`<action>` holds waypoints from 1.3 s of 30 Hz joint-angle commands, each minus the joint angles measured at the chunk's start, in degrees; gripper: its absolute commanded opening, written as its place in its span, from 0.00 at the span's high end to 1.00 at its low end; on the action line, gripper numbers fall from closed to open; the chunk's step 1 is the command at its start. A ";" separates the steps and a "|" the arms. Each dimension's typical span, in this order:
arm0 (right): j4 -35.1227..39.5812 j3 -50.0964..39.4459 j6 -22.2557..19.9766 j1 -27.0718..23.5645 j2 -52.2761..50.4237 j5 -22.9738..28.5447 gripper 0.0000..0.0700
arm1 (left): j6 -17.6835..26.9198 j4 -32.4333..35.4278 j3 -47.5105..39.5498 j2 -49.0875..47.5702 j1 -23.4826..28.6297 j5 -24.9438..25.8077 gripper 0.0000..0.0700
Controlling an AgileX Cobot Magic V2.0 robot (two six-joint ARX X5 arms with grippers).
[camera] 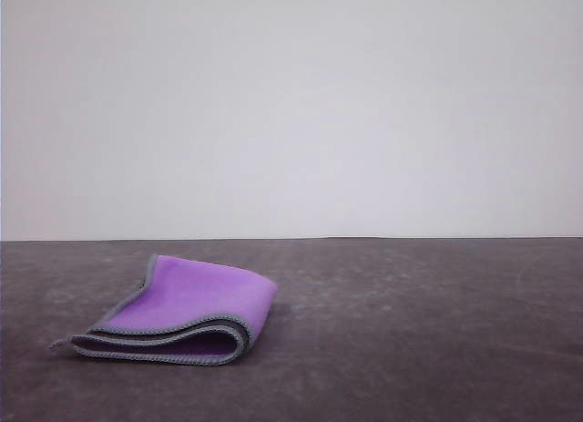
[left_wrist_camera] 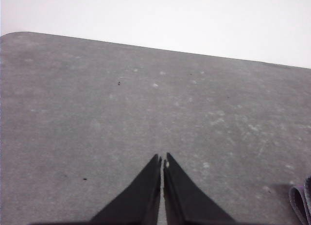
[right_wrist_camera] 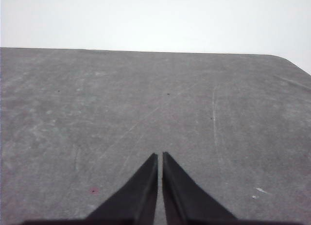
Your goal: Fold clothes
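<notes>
The clothes (camera: 187, 311) lie folded on the dark grey table (camera: 410, 331), left of centre in the front view: a small purple cloth with grey stitched edging, layered, its fold at the right. A grey-edged corner of the clothes (left_wrist_camera: 302, 201) peeks in at the edge of the left wrist view. My left gripper (left_wrist_camera: 163, 163) is shut with nothing between its black fingers, hovering over bare table beside the cloth. My right gripper (right_wrist_camera: 160, 156) is likewise shut and holds nothing, over bare tabletop.
The table's far edge (right_wrist_camera: 146, 50) meets a plain white wall (camera: 291, 103). A rounded table corner (left_wrist_camera: 19, 34) shows in the left wrist view, another corner (right_wrist_camera: 286, 60) in the right wrist view. The surface carries faint scratches and specks.
</notes>
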 commanded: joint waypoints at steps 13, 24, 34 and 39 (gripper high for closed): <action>0.66 -0.20 -0.04 0.04 -0.13 0.22 0.98 | 0.55 0.63 -1.11 -0.04 0.02 0.07 1.00; 0.66 -0.20 -0.03 0.04 -0.13 0.22 0.98 | 0.56 0.62 -1.11 -0.04 0.02 0.07 1.00; 0.66 -0.20 -0.02 0.04 -0.13 0.22 0.98 | 0.55 0.64 -1.11 -0.04 0.02 0.07 1.00; 0.66 -0.20 -0.02 0.04 -0.13 0.22 0.98 | 0.55 0.63 -1.11 -0.04 0.02 0.07 1.00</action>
